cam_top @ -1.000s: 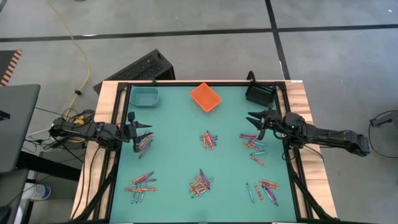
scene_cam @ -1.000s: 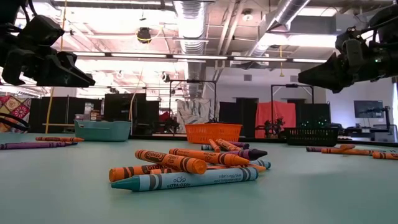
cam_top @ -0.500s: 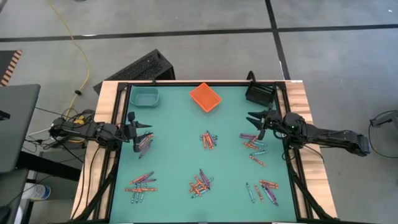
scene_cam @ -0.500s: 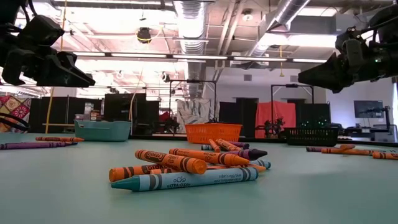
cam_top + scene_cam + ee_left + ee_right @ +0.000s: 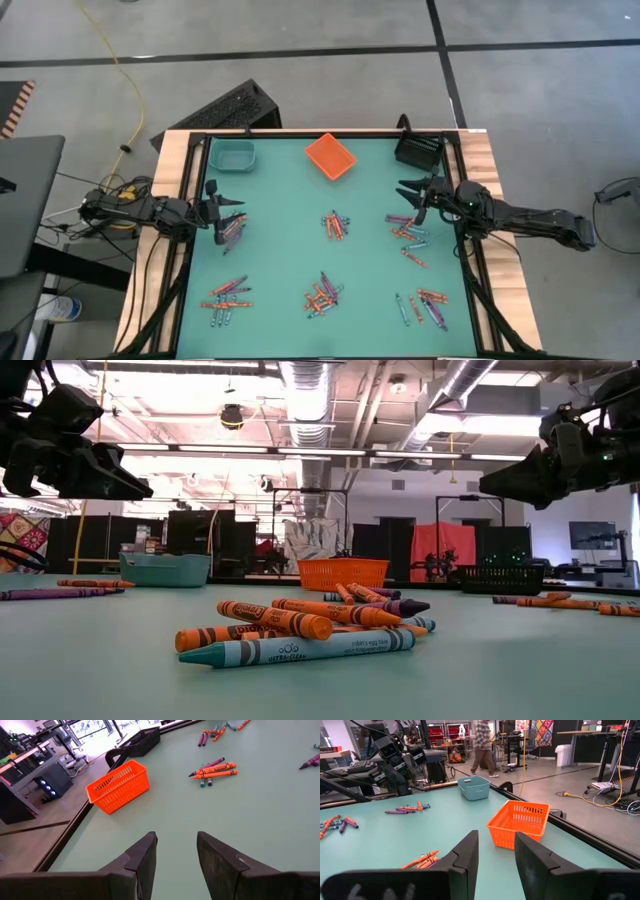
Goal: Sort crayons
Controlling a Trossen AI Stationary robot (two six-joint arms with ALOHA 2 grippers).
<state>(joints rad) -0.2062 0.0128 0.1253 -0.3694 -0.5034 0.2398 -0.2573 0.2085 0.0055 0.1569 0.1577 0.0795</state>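
Orange-red, blue-grey and purple crayons lie flat on the teal table in several loose piles: one in the middle (image 5: pixel 335 224) and one at the near middle (image 5: pixel 322 295), close to the low camera (image 5: pixel 300 630). My left gripper (image 5: pixel 230 208) hovers open at the table's left edge, above a small pile (image 5: pixel 230 232). My right gripper (image 5: pixel 404 192) hovers open at the right edge, above another pile (image 5: pixel 408 232). Nothing lies between the fingers in the left wrist view (image 5: pixel 175 855) or the right wrist view (image 5: pixel 495 852).
Along the far edge stand a teal bin (image 5: pixel 233 155), an orange bin (image 5: pixel 331 156) and a black bin (image 5: pixel 417 151). More crayon piles lie near left (image 5: pixel 226 295) and near right (image 5: pixel 425 305). A person (image 5: pixel 482 745) walks in the room beyond the table.
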